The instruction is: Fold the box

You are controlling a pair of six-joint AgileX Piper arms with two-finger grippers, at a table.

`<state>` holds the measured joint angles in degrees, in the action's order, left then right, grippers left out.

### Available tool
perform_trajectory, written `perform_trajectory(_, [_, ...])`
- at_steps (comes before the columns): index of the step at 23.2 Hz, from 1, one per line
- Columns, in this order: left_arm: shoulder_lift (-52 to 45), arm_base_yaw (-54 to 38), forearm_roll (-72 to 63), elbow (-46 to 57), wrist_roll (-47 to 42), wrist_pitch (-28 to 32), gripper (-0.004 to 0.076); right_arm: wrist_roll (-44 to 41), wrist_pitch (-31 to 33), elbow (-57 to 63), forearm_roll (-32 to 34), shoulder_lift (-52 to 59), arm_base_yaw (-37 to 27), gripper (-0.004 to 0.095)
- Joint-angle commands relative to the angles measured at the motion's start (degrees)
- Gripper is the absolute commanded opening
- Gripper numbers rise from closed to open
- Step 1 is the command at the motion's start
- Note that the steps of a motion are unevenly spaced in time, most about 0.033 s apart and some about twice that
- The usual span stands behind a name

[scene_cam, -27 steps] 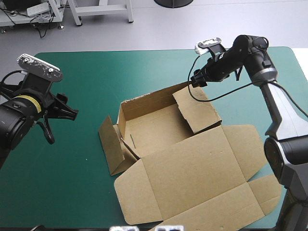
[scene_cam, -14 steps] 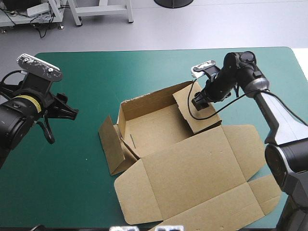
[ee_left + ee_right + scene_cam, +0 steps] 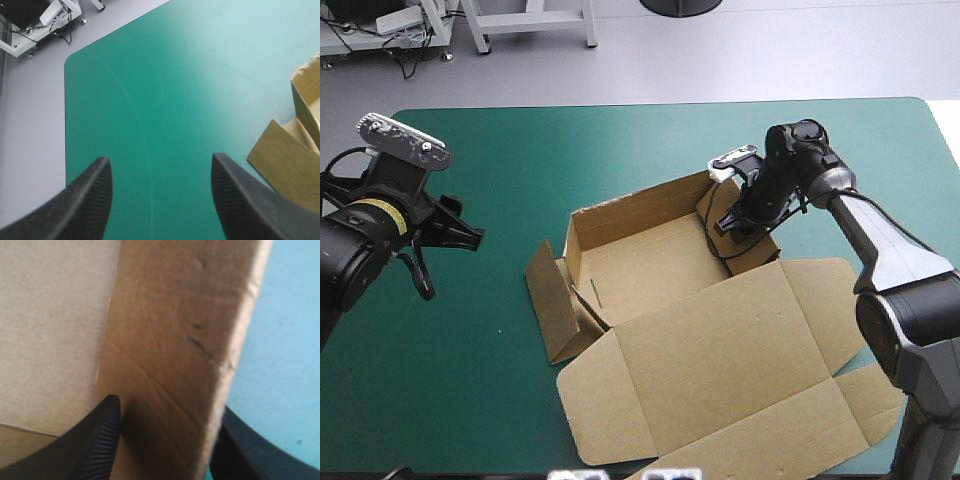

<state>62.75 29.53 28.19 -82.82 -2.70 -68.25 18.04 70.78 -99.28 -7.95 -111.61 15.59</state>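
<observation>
A brown cardboard box (image 3: pixel 720 360) lies from centre to lower right on the teal-green table cover (image 3: pixel 520 150), lid flat. The right black-finned gripper (image 3: pixel 735 228) straddles its right wall (image 3: pixel 170 340), jaws apart. The left black-finned gripper (image 3: pixel 465 235) hovers mid-left, jaws apart too.

Robotics lab: teal-green table (image 3: pixel 570 140), cabled bench (image 3: pixel 390 35).

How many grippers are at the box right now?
1. The right gripper is open and straddles the right side flap of the box, one finger on each side. The left gripper hangs open over the teal-green cover, left of the box.
</observation>
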Motion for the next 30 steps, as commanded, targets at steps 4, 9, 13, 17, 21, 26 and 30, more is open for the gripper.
perform_trajectory(4, [-0.76, -0.05, 0.65, -1.17, -0.7, 2.53, 0.0419, -0.74, 1.24, -1.13, 0.46, 0.15, -0.03, 0.0355])
perform_trajectory(9, [-0.76, -0.05, 0.09, -1.17, -0.7, 2.53, 0.0419, -0.46, 1.24, -2.18, 0.24, 0.02, -0.03, -0.0012])
perform_trajectory(13, [-0.76, -0.05, -0.84, -1.17, -0.7, 2.5, 0.0419, 0.35, 1.24, -8.06, -2.72, 2.56, -0.3, -0.0018])
perform_trajectory(17, [-0.76, -0.05, -0.64, -1.17, -1.11, 2.66, 0.0419, 1.48, 1.24, -18.36, -5.76, 11.61, -2.75, -0.0018])
perform_trajectory(21, [-0.76, -2.11, 3.17, -1.17, -2.62, 4.87, 0.0419, 2.5, 1.24, -21.28, -10.51, 20.95, -9.64, -0.0018])
perform_trajectory(26, [-0.18, -12.09, -6.42, -1.17, 3.2, 7.32, 0.0419, 6.77, 1.24, -21.17, -26.32, 27.1, -20.94, -0.0018])
perform_trajectory(30, [1.85, -21.9, -20.35, -0.39, 11.02, 10.37, 0.0419, 8.46, 1.24, -21.07, -32.91, 29.54, -23.86, -0.0018])
